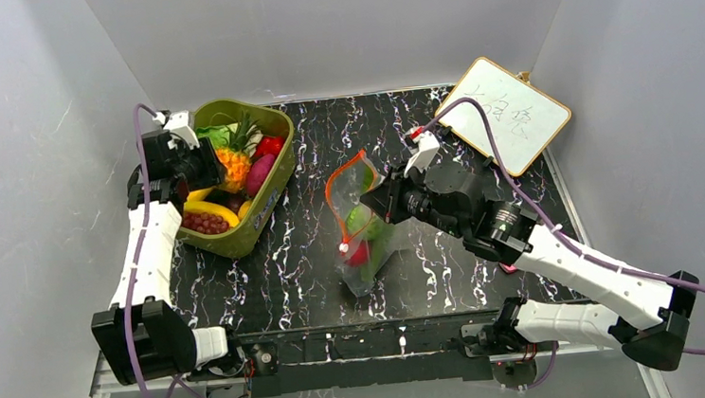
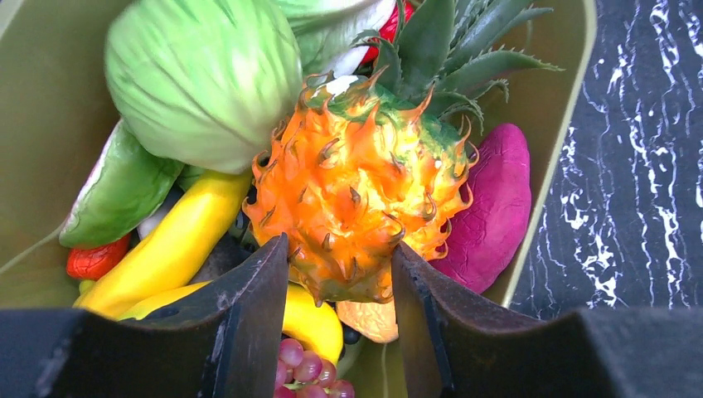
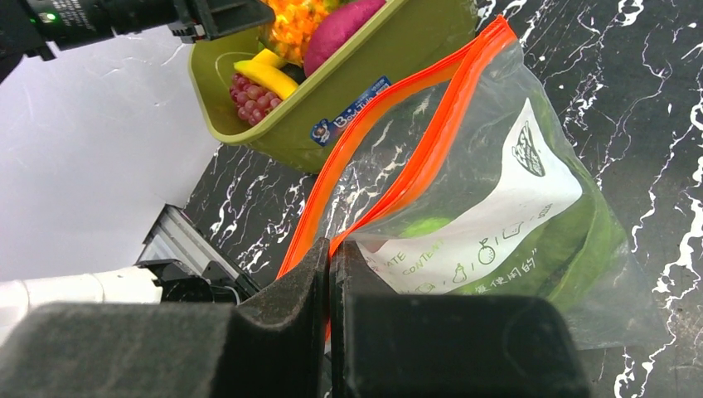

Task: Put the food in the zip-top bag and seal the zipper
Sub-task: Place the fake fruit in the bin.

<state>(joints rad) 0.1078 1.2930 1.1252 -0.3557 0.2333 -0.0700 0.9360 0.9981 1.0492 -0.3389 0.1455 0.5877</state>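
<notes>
Tub (image 1: pixel 266 210) at far left is loaded with food. Zip-top bag (image 1: pixel 378 244) lies mid-table, well apart from it, with green and red pieces already inside. Toy pineapple (image 2: pixel 356 199) is grasped low on its body by the left gripper (image 2: pixel 338 249). Right gripper (image 3: pixel 330 259) is clamped on the zipper (image 3: pixel 414 124) strip, so the mouth is held open. Pineapple should be lifted straight clear of the rim, then lowered into the mouth; its spikes could be snagged on the film.

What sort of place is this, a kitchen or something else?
Probably a robot test booth, not a kitchen: plain grey walls box in the table, robot arms are bolted at its edge, and the food is toy plastic.
</notes>
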